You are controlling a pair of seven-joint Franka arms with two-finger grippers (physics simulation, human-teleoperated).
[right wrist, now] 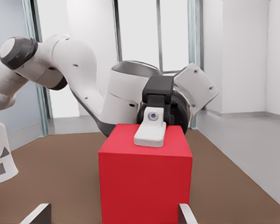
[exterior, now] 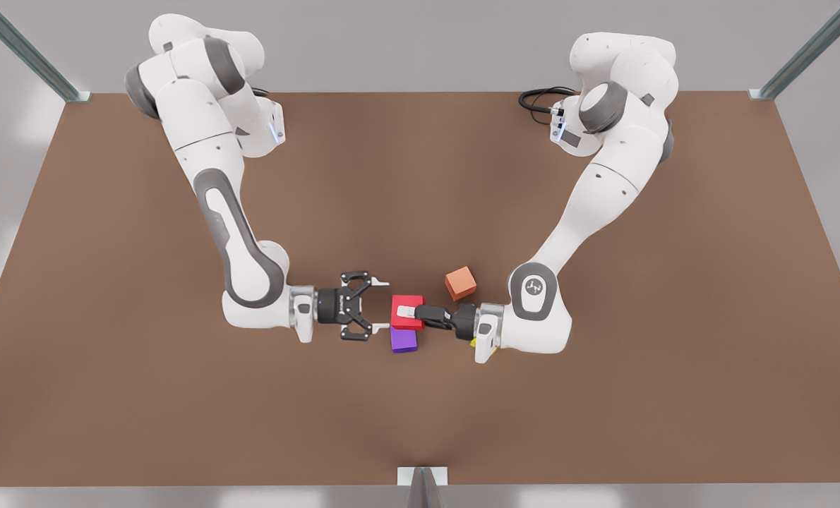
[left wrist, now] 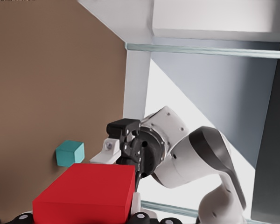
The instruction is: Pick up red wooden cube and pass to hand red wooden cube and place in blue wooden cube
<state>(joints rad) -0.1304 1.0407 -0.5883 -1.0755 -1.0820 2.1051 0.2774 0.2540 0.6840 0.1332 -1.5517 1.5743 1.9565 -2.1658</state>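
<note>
red wooden cube (exterior: 407,312), no writing

**Red cube aloft, teal cube on bench**

Red wooden cube (exterior: 407,311): bright red, plain faces, upright, off the bench, gripped by the left gripper (exterior: 411,313). Blue wooden cube (left wrist: 69,153): teal, plain, resting flat on the brown bench (exterior: 420,409), apart from the red cube.

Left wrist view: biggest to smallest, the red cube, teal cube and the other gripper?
1. red wooden cube, in the left gripper, nearest the camera.
2. right gripper, beyond it.
3. blue wooden cube, far off.
</note>
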